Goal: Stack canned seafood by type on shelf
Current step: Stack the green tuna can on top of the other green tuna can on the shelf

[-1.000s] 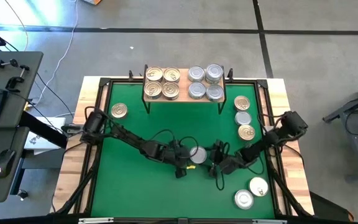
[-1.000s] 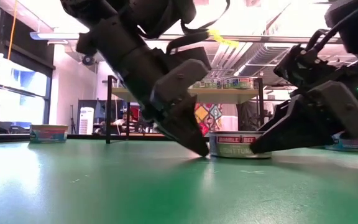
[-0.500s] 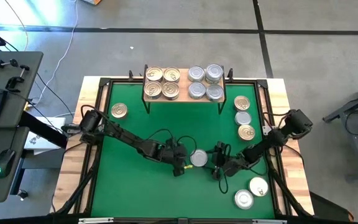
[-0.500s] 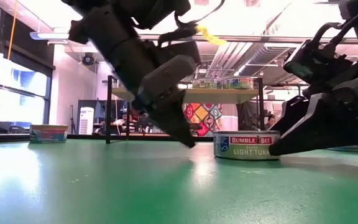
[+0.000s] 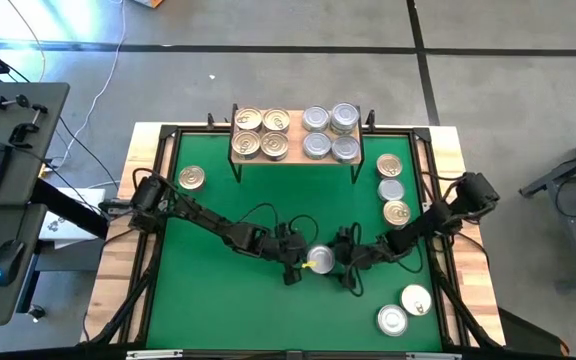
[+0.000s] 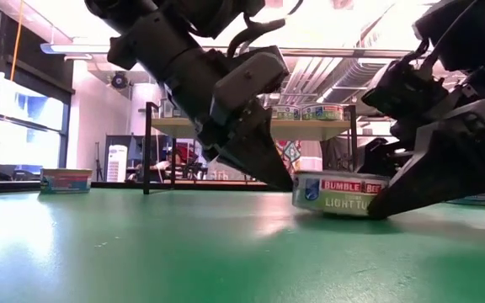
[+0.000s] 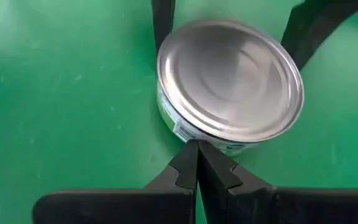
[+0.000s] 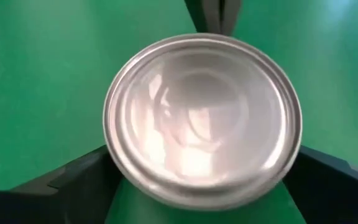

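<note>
A silver tin (image 5: pixel 319 260) was seen mid-table on the green top (image 5: pixel 218 300), straddled by the wide-spread right gripper (image 5: pixel 343 262); whether it was clamped could not be told. The left gripper (image 5: pixel 296 262), pinched shut, was pressed against its far side. Eight tins were counted on the shelf (image 5: pixel 290 158). Behind, a bright room was glimpsed, its detail blocked by arms.

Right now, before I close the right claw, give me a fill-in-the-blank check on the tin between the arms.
1. The right claw stands ____ around the silver-lidded tin.
2. The left claw is ____, its tips against the tin's side.
3. In the low view the tin is ____, one edge off the green table.
4. On the shelf the gold-lidded tins sit on the ____ half in the high view.

Missing words: open; shut; tilted; left
</note>
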